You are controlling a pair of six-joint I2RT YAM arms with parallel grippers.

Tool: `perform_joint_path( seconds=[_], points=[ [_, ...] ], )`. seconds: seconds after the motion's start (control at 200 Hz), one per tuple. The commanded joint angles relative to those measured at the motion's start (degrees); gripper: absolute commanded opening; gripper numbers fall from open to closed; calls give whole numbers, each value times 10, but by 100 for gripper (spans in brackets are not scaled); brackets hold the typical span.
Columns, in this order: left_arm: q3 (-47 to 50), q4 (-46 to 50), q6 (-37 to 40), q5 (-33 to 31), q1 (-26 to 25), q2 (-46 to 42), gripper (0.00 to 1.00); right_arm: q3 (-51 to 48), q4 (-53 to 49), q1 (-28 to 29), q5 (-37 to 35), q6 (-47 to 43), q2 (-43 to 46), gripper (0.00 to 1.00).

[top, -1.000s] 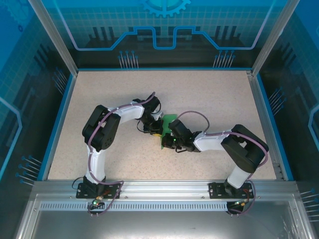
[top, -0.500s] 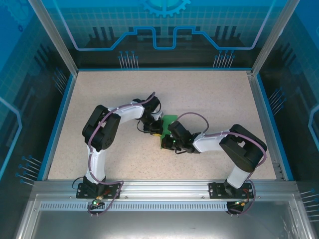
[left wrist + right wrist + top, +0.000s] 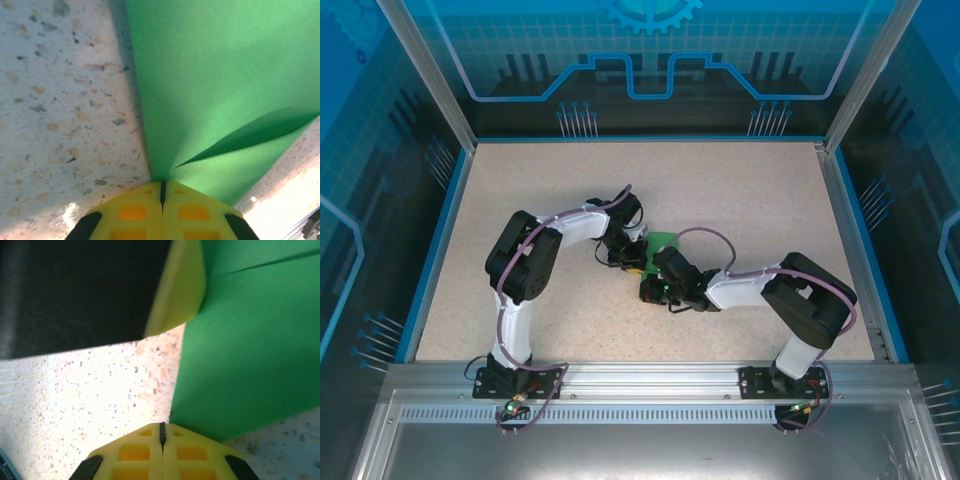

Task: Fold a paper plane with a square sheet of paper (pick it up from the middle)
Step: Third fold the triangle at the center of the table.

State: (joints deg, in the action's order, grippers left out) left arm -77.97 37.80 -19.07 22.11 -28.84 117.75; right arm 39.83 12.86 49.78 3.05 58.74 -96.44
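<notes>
The square sheet of paper, bright green and partly folded, lies mid-table between both arms. My left gripper is shut on it. In the left wrist view the paper fans out of the closed yellow tips, with one loose flap raised on the right. My right gripper is shut at the sheet's near corner. In the right wrist view the paper ends just right of the closed tips and runs under the right finger; no paper shows in the slit. The left gripper's yellow finger sits above.
The speckled beige tabletop has a blue rim and aluminium frame posts. Free room lies at the back and on both sides. The two wrists are close together near the centre.
The right gripper has slid a little left and nearer along the paper's lower edge. The left arm has stayed still, holding the sheet.
</notes>
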Motion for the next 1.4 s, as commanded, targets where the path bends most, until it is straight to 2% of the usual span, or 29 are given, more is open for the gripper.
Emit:
perform_joint_path(
  seconds=[0.0,0.73,0.95,1.22,1.396],
  points=[
    [13,12,10,-74,1,52,5,-2,-4,15,-4,10,3,1],
    [17,11,9,-71,1,55,5,24,15,10,11,6,-42,0],
    [16,12,10,-72,1,56,5,39,-24,18,7,-12,-40,0],
    [13,12,11,-73,1,60,5,74,-140,44,-24,-39,-41,0],
    [10,14,12,-73,1,59,5,77,-155,58,-20,-35,-37,0]
  ],
)
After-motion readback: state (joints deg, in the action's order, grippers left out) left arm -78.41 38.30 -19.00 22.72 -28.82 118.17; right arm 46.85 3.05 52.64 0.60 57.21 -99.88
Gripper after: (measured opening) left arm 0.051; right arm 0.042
